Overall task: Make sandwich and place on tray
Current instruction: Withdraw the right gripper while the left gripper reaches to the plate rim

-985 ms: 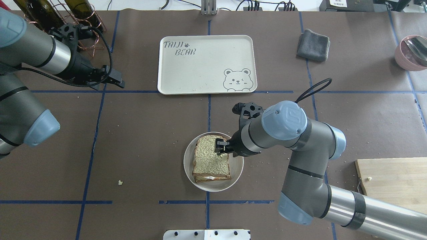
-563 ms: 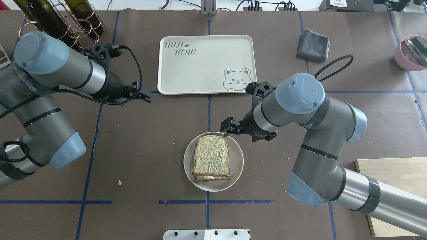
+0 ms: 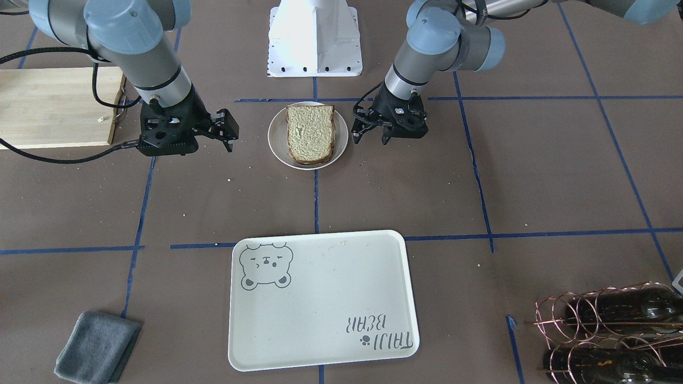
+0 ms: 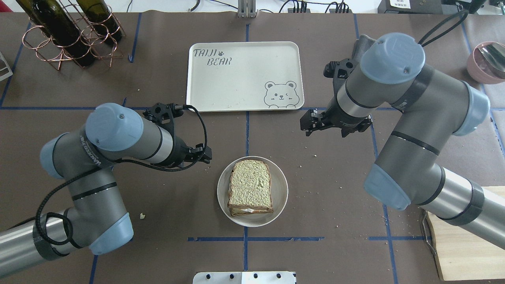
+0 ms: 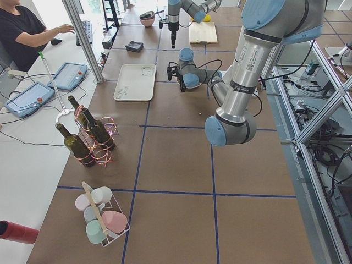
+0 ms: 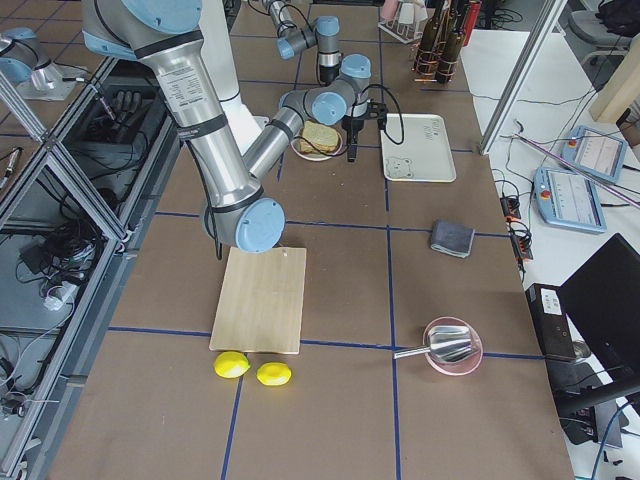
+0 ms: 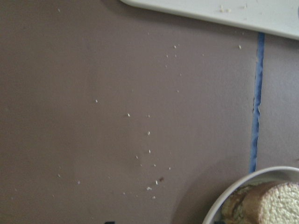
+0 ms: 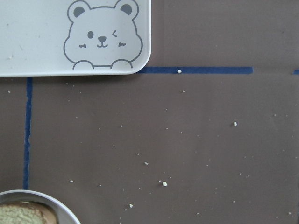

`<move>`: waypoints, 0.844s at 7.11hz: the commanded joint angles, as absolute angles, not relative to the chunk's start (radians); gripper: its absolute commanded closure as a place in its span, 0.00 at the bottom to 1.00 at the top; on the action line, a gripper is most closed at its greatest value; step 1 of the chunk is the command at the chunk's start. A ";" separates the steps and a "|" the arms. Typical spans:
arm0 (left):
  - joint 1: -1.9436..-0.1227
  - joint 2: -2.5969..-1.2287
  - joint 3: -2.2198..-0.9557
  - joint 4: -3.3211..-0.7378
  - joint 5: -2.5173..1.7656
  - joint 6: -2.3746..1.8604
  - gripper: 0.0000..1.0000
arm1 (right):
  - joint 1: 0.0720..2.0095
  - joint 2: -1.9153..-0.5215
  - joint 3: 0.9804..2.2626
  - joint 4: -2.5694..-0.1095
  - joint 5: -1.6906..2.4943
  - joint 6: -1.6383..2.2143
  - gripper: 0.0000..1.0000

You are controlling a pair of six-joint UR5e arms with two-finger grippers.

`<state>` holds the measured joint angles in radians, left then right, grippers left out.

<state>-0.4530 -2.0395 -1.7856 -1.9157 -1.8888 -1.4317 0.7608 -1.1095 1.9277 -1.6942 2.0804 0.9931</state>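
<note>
The sandwich lies on a small round white plate at the table's near centre, with its top bread slice in place and a white egg edge showing at its near end. It also shows in the front view. The cream bear tray lies beyond it with nothing on it and also shows in the front view. My left gripper is open and empty, low beside the plate's left rim. My right gripper is open and empty, to the right of the tray's corner and the plate. Both wrist views show a plate rim and the tray, with no fingers in view.
A wooden cutting board lies at the near right. A grey cloth lies right of the tray. A copper rack with wine bottles stands at the far left. A pink bowl sits at the far right. Crumbs dot the brown paper.
My right gripper has let go of the top slice and drawn away up and to the right. My left arm has swung in from the far left to the plate's left side.
</note>
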 commanded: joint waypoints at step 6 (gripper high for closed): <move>-0.356 -2.092 -1.703 -1.921 -1.853 -1.454 0.69 | 0.851 -1.138 1.939 -1.709 2.149 0.930 0.00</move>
